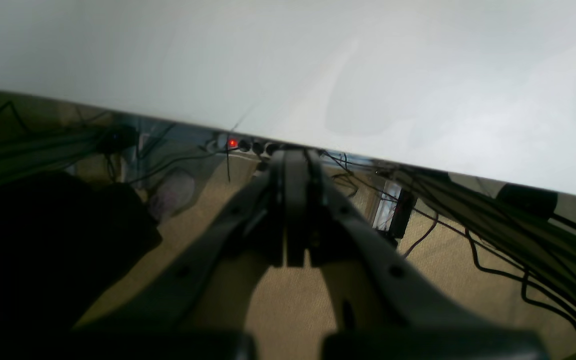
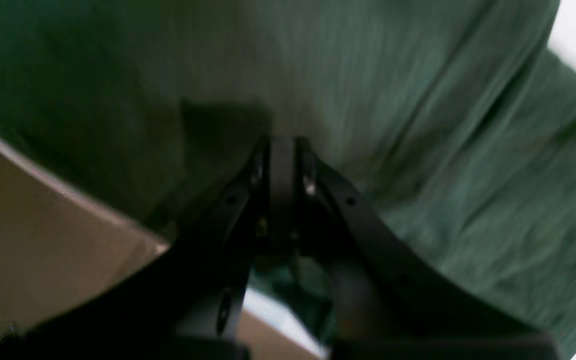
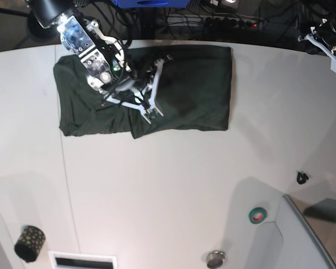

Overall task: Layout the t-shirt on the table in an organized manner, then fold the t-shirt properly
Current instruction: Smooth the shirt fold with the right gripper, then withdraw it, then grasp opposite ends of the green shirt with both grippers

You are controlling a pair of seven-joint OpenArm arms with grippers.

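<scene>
at the far side of the table (image 3: pixel 173 185) the t-shirt (image 3: pixel 196 89) lay as a dark green, roughly folded rectangle, one edge close to the curved rim. the right gripper (image 3: pixel 151 109) was down over the cloth near its middle, its jaws closed; the right wrist view showed the fingers pressed together against wrinkled fabric, though whether a fold was pinched between them could not be told. the left gripper (image 1: pixel 295 165) hung off beyond the table's edge, over a floor of cables, jaws closed on nothing. a roll of tape (image 3: pixel 257 214) sat well apart from the shirt.
</scene>
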